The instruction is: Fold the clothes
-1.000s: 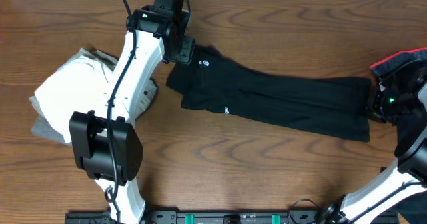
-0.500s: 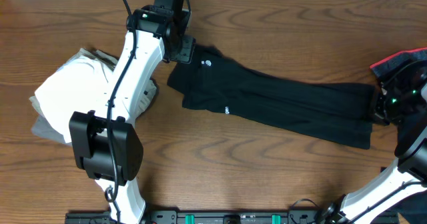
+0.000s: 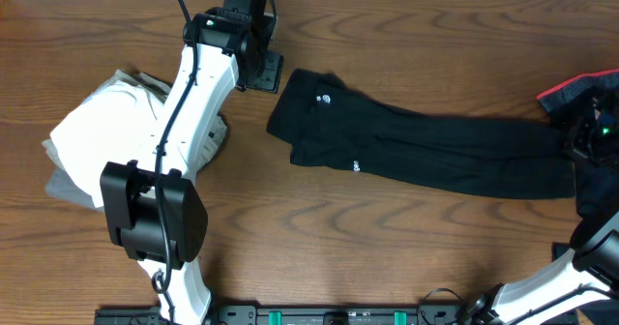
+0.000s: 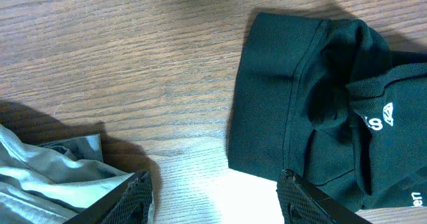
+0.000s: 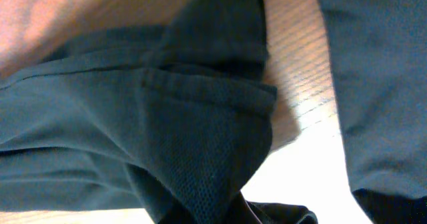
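The shirt [image 3: 426, 151] lay on the table [image 3: 435, 35] as a long, narrow, wrinkled band, from the middle out to the right edge. The right gripper [image 3: 578, 146] was closed on its right end. In the wrist view the black cloth ran together into a tight bunch at the jaws, so I judged the pinch to be thin.

The left gripper [image 3: 263, 73] was about half open and held nothing. It hung over bare wood just to the left of the shirt's left end, with one fingertip beside the sleeve hem.

The main danger, as I judged it, was that only one end was held. A further pull to the right would drag the whole shirt instead of stretching it. It could then slide onto the red-edged garment [image 3: 571, 88] at the far right, or over the table edge.

A thin pinch could also slip and drop the cloth. If the left gripper came down where it was, it would close on wood or on the hem alone. The grey cloth of the pile [image 3: 92, 136] lay near its other finger and could be caught by mistake.
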